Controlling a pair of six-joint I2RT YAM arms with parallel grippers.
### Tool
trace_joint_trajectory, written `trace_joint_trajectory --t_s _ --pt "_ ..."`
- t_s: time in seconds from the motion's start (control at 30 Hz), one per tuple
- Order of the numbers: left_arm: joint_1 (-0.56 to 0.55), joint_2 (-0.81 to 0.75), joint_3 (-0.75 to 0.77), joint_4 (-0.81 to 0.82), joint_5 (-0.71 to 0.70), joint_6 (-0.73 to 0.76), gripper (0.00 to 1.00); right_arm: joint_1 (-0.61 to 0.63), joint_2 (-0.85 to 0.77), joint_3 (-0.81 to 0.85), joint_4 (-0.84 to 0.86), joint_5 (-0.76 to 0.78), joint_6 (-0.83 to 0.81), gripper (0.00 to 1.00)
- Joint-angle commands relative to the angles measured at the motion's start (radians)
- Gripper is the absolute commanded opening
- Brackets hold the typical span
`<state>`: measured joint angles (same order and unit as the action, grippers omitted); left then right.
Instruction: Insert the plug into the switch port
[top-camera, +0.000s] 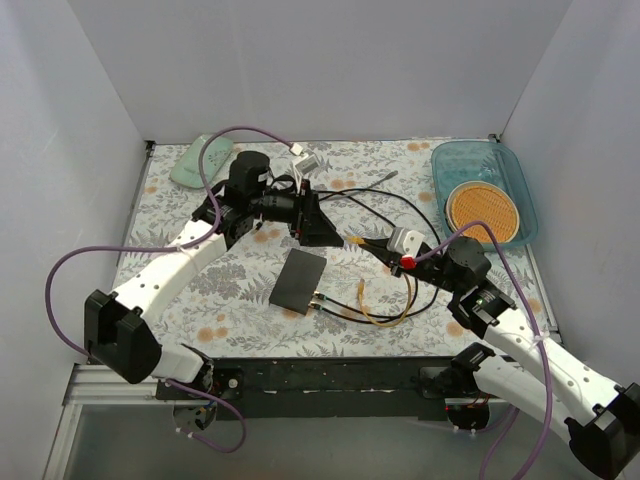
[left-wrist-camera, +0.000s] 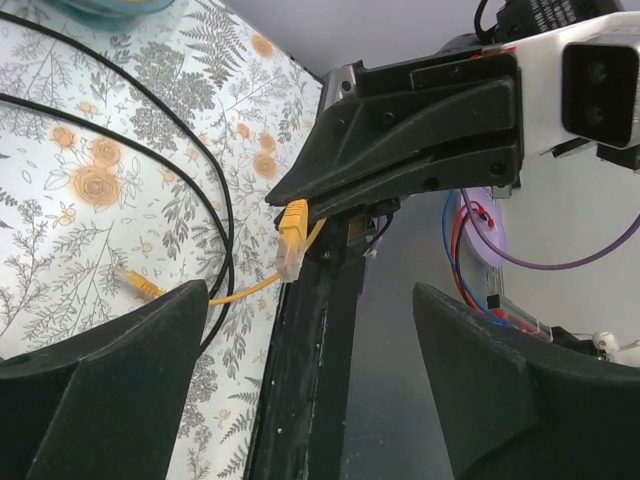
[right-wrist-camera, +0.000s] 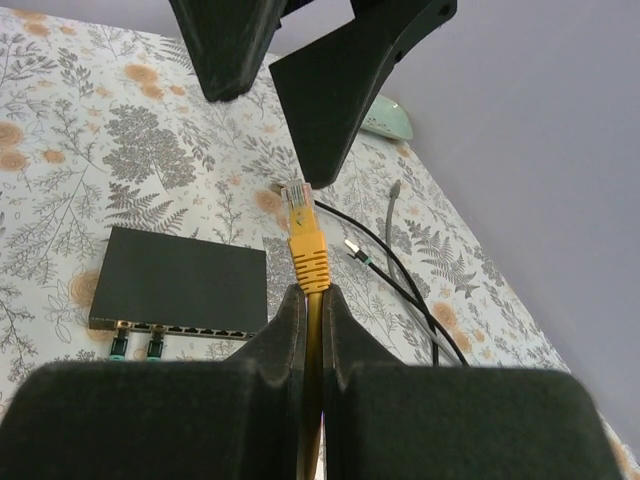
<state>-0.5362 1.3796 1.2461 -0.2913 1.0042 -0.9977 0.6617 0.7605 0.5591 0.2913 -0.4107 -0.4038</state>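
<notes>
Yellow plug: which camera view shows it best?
Right wrist: the yellow plug stands close and unobstructed, clamped in the right gripper. Left wrist shows it side-on and smaller, at that gripper's tip. Top external barely resolves it.

The left arm (top-camera: 170, 270), white shells with black joints, rises from its base at the near edge and bends right at the wrist. Its black two-finger left gripper (top-camera: 318, 228) angles down with the jaws standing wide apart. The matching right arm (top-camera: 530, 360) stretches in high from the near right corner. The right gripper (top-camera: 365, 243) faces the left one, tip to tip. Its fingers (right-wrist-camera: 280, 340) are pressed together on a yellow network plug (right-wrist-camera: 305, 235). The plug's tip sits just beside one left finger (right-wrist-camera: 340, 90); whether they touch I cannot tell.
</notes>
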Motion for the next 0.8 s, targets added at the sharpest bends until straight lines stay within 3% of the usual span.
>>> trace_joint_trajectory --t_s 0.0,0.33,0.37,0.47,0.5,0.53,0.63,0.73,0.77 --pt "-0.037 0.050 0.010 -0.025 -0.058 0.013 0.79 0.006 0.003 0.018 0.055 0.016 -0.001 0.01" --pt "-0.057 0.081 0.010 0.087 -0.079 -0.073 0.39 0.006 0.020 0.030 0.037 0.009 0.019 0.01" --pt "-0.057 0.082 0.009 0.098 -0.079 -0.081 0.30 0.006 0.022 0.035 0.032 0.012 0.019 0.01" --pt "-0.062 0.081 0.010 0.116 -0.078 -0.094 0.18 0.006 0.037 0.044 0.017 0.009 0.023 0.01" --pt "-0.064 0.079 0.010 0.119 -0.076 -0.097 0.05 0.004 0.042 0.048 0.006 0.010 0.028 0.01" --pt "-0.064 0.079 0.012 0.119 -0.073 -0.098 0.00 0.006 0.051 0.053 0.003 0.010 0.037 0.01" --pt "-0.067 0.079 0.009 0.110 -0.072 -0.087 0.00 0.006 0.068 0.079 -0.038 0.010 0.052 0.01" --pt "-0.070 0.078 0.012 0.075 -0.090 -0.058 0.00 0.006 0.092 0.116 -0.076 0.026 0.063 0.33" --pt "-0.070 0.078 0.016 0.064 -0.099 -0.047 0.00 0.006 0.094 0.127 -0.083 0.033 0.063 0.38"
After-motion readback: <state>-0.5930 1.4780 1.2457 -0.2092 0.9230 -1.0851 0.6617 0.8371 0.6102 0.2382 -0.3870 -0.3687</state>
